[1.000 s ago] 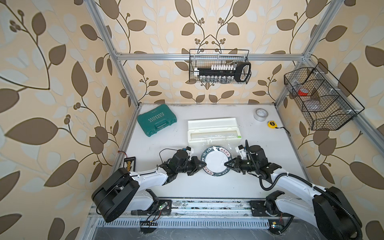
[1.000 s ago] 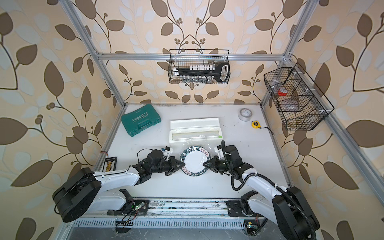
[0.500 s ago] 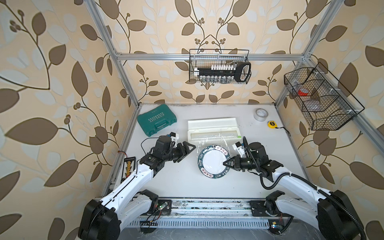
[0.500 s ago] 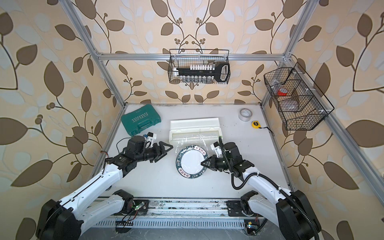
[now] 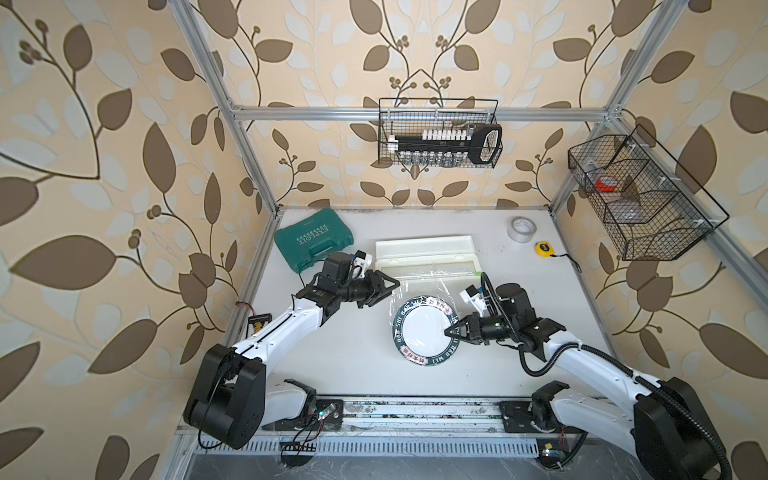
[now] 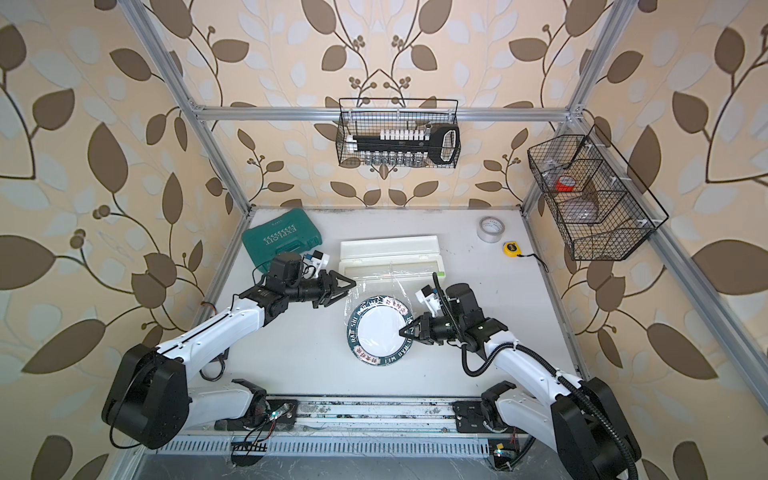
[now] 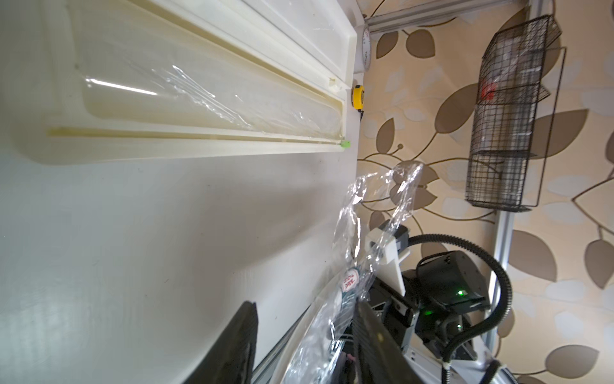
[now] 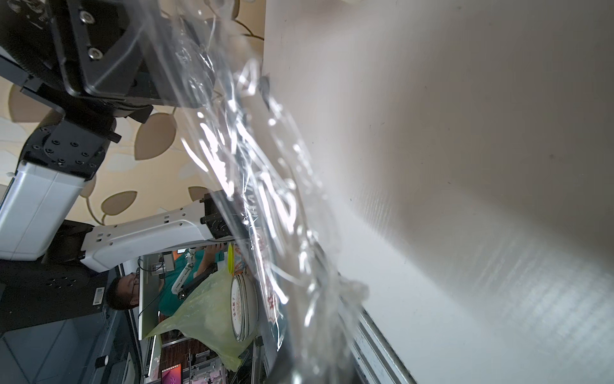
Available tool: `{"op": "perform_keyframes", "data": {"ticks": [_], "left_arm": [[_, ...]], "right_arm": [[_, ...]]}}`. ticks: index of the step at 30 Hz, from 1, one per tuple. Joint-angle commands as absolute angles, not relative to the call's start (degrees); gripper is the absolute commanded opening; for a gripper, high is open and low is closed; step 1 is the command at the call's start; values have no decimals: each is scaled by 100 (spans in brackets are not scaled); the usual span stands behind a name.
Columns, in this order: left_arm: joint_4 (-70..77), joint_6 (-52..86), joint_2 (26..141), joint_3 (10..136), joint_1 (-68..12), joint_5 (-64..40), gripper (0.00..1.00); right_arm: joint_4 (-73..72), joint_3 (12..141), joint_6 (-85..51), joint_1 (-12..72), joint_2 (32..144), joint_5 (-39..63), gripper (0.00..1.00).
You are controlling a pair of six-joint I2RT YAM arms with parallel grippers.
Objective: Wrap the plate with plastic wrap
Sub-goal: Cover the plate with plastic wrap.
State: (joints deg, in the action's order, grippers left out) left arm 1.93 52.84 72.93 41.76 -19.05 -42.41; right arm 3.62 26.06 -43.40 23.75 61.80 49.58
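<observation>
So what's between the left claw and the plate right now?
Only plastic wrap: its crinkled loose edge overhangs the plate toward the left claw, seen in both top views and the left wrist view.

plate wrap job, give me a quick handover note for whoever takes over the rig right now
Things: round white plate with a navy lettered rim lies under a thin transparent crinkly plastic film. The film's far flap is loose and standing up. The long white dispenser box sits behind.
Left gripper: open, holding nothing, beside the film's edge at the plate's far-left side.
Right gripper: shut, apparently pinching the plate's right rim.
Done: sheet laid over the plate.
Left: tuck the loose edges under the rim all round.
</observation>
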Motion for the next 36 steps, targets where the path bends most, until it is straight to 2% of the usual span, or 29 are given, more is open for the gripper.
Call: {"op": "perform_keyframes", "data": {"ticks": [1, 6, 10, 13, 17, 23, 28, 36], "left_arm": [[679, 5434, 7340, 4239, -1881, -4542, 36], [523, 5405, 7338, 4202, -1727, -4500, 13], [541, 5455, 7352, 4054, -1449, -4581, 0], [820, 5634, 7399, 3809, -1433, -4703, 0], [2035, 6512, 7270, 3128, -1502, -4903, 0], [2771, 7234, 6818, 2860, -2195, -4670, 1], [3774, 7886, 6750, 2689, -2302, -4758, 10], [4487, 8003, 6895, 2847, -2408, -5149, 26]], "right_arm": [[188, 2861, -4227, 2390, 6175, 5225, 0], [82, 2819, -4280, 2391, 6165, 5314, 0], [-251, 2774, -4512, 2391, 5960, 5496, 0], [-845, 2706, -4937, 2382, 5811, 5594, 0], [-1295, 2768, -5361, 2382, 5835, 5369, 0], [-2000, 2708, -6018, 2381, 6058, 4890, 0], [-2149, 2717, -6189, 2407, 6134, 4705, 0], [-2212, 2761, -6360, 2434, 6090, 4528, 0]]}}
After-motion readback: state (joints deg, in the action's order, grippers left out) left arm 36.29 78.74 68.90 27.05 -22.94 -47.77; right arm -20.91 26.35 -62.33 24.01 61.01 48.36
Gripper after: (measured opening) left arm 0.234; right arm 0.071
